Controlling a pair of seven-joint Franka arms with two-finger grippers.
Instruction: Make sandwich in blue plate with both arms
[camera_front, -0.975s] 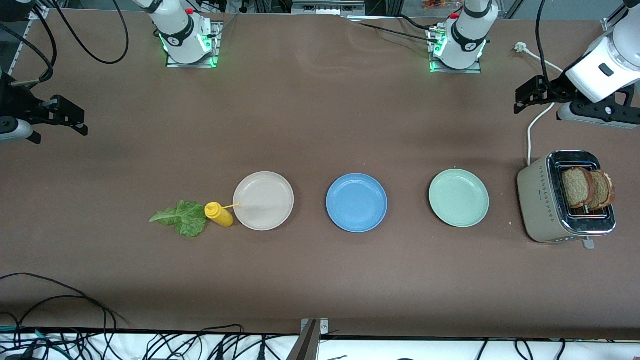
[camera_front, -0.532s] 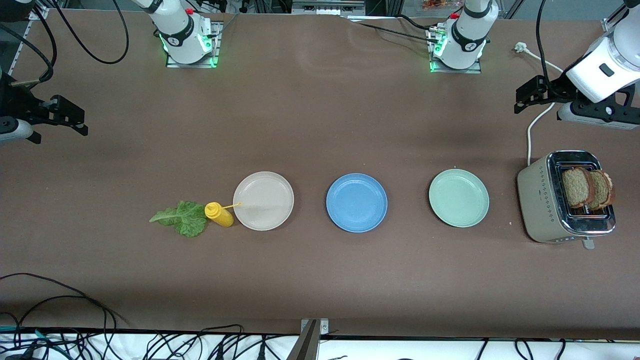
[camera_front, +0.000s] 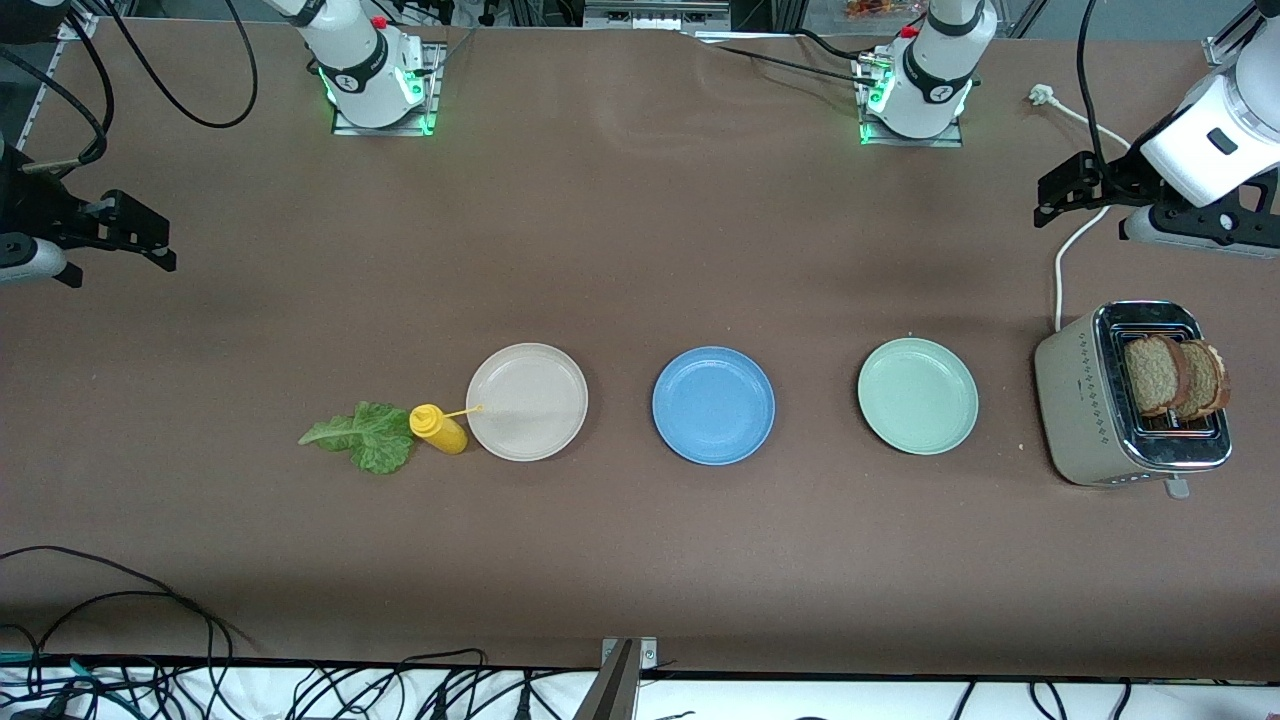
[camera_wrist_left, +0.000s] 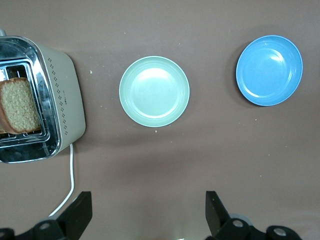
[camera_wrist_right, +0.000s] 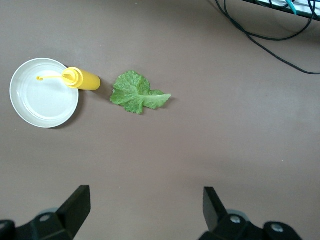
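We see the right gripper gaping wide over bare table at its arm's end, the lettuce leaf on the table toward that end from the blue plate, then two bread slices in the toaster, the left gripper gaping wide over the table nearby

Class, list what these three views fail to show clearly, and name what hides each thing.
- Bread slices: lower halves hidden inside the toaster slots; left wrist view cuts the toaster at its edge.
- Right gripper: open; its arm runs off the front view's edge.
- Left gripper: open; wrist view shows only its fingertips.
- Yellow bottle: label too small.
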